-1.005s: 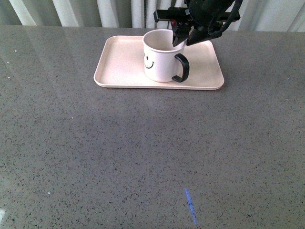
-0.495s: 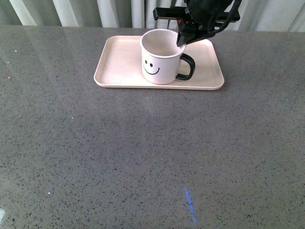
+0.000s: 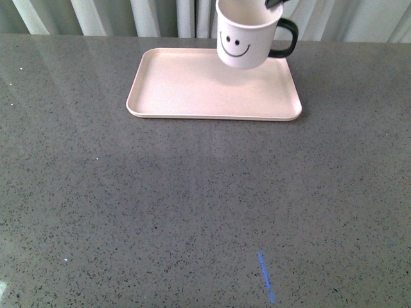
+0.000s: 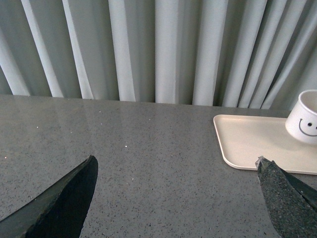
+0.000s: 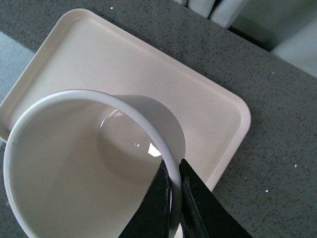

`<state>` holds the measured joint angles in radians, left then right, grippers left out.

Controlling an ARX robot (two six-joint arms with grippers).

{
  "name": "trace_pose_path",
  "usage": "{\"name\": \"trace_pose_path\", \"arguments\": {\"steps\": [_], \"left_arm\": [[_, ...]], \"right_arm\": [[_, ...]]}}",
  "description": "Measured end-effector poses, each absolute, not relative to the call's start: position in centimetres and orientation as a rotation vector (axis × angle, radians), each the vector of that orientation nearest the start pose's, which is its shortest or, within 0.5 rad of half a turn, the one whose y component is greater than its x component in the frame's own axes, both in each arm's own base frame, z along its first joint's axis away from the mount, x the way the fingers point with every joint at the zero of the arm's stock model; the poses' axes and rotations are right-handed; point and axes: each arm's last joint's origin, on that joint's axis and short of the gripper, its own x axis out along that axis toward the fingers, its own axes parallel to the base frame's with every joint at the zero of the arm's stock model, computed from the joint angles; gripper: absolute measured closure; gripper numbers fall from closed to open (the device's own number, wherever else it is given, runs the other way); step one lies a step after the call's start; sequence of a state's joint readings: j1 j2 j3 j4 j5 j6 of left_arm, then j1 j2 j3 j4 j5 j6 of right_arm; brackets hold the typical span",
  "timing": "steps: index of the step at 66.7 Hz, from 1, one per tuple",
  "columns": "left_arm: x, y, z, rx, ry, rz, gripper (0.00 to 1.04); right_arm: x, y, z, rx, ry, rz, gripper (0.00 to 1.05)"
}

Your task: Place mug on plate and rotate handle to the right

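left gripper (image 4: 176,159): fingers spread, nothing held, clear of plate (image 3: 173,83) | mug (image 3: 244,42): held in the air above plate's far right part, not set down | handle (image 3: 287,38): pointed right | right gripper (image 5: 172,171): mug rim pinched | remaining: mug to be set on plate

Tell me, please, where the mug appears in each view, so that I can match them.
Front view: mug at top, right of centre, held in the air above the plate, handle pointing right.
Left wrist view: mug cut off at the frame edge, smiley showing, over the plate.
Right wrist view: mug close up from above, rim pinched by the right gripper.
Shared landmark: the pink plate.
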<state>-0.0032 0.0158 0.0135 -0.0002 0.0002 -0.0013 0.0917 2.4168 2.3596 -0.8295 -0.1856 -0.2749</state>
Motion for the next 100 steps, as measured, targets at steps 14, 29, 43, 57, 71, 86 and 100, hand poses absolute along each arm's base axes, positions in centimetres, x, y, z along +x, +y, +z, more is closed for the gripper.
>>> {"name": "trace_pose_path", "arguments": {"steps": [14,29,43,57,71,86,100], "left_arm": [[9.8,0.0,16.7,-0.001,0.002,-0.003,0.09],[9.8,0.0,16.7,-0.001,0.002,-0.003,0.09],[9.8,0.0,16.7,-0.001,0.002,-0.003,0.09],[9.8,0.0,16.7,-0.001,0.002,-0.003,0.09],[9.8,0.0,16.7,-0.001,0.002,-0.003,0.09],[9.8,0.0,16.7,-0.001,0.002,-0.003,0.09],[9.8,0.0,16.7,-0.001,0.002,-0.003,0.09]], "right_arm": [[53.6,5.2,23.0,-0.299,0.894,0.493,1.03],[54.6,5.4,20.6,-0.322,0.945,0.58,1.03],[54.4,5.7,22.1,-0.348,0.892,0.61,1.03],[54.4,6.9,21.5,-0.355,0.895,0.643,1.03],[54.5,7.8,20.0,-0.362,0.931,0.665,1.03],[54.4,7.9,19.9,-0.376,0.937,0.669,1.03],[54.3,8.1,19.9,-0.388,0.943,0.677,1.03]]}}
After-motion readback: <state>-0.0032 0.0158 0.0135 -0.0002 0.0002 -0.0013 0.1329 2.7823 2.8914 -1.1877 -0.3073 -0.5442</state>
